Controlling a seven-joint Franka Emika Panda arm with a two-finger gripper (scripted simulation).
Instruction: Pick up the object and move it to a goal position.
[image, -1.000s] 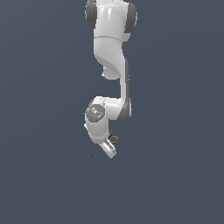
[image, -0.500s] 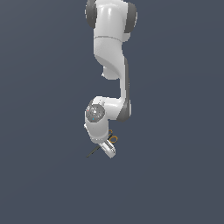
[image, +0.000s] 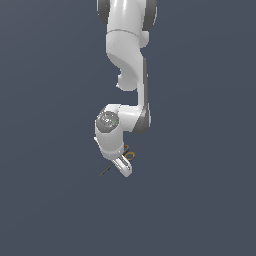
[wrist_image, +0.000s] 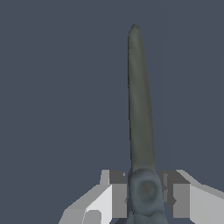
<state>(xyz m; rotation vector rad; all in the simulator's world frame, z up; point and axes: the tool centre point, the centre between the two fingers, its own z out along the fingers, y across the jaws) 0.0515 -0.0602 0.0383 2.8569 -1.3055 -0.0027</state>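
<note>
The object is a small thin pair of scissors (image: 107, 170) with dark blades and orange-rimmed loops (image: 129, 154). In the exterior view its blade tip pokes out toward that view's left from under the white hand, and the orange loops show behind the hand. My gripper (image: 121, 167) is shut on the scissors near their pivot. The wrist view shows the dark blade (wrist_image: 140, 105) running straight away from the gripper (wrist_image: 146, 192), with both grey pads pressed against the pivot on either side.
Only a plain dark blue-grey ground surrounds the arm (image: 130, 55) in both views. No other objects or edges are visible.
The scissors now sit between the closed fingers, and hand and scissors have risen slightly. The blade tip that stuck out at the exterior view's left has come up with the hand.
</note>
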